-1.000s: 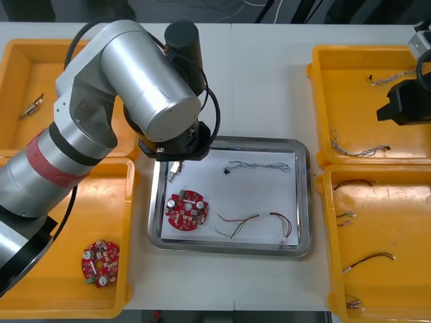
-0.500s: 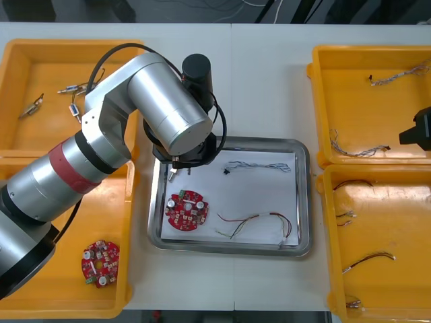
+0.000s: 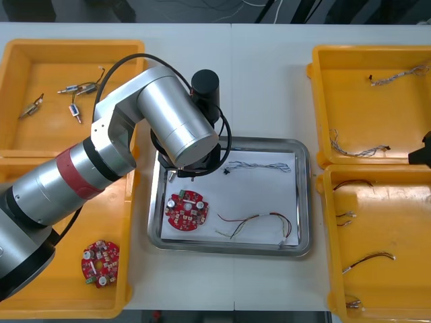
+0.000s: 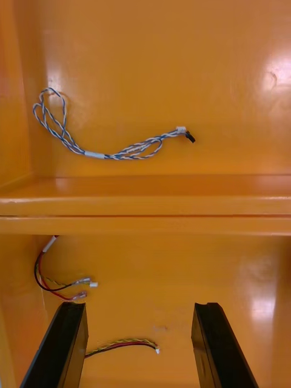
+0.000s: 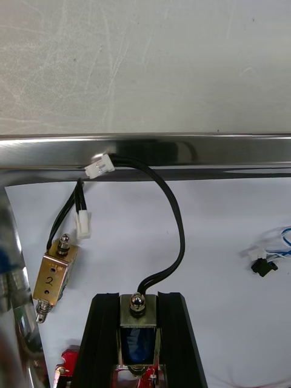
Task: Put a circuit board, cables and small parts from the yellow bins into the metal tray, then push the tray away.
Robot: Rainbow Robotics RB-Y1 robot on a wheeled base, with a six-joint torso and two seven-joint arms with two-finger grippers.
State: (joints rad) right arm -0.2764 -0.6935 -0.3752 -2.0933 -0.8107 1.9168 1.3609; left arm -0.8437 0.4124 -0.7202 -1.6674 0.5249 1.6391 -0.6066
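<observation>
Pale desk (image 3: 269,81) carries everything we see, with yellow bins (image 3: 13,47) in pairs at each side and the metal tray (image 3: 302,202) between them.

Our left fingers (image 5: 104,345) are clamped on a small metal part (image 5: 138,336) with a blue body, over the far left corner of the tray. We cannot tell whether it touches the white liner. A black cable (image 5: 177,230) loops from its top to a white connector (image 5: 100,165) lying against the tray's far rim. Between the fingers and the tray's left wall a second small metal part (image 5: 54,276) lies on the liner with its own short black lead.

Just nearer in the tray sits a round red circuit board (image 3: 186,210). To the right lie a twisted blue and white cable (image 3: 259,165) and, nearer, a red and yellow cable (image 3: 259,222).

In the far left bin (image 3: 40,134) we see more small metal parts (image 3: 74,91), and in the near left bin (image 3: 74,299) another circuit board (image 3: 100,262).

Our right fingers (image 4: 60,345) stand apart with nothing between them, above the near right bin (image 4: 182,273), where a thin red and yellow lead (image 4: 121,347) lies on the floor beneath them. Beyond the dividing walls, the far right bin (image 4: 182,73) holds a looped blue and white cable (image 4: 109,145).
</observation>
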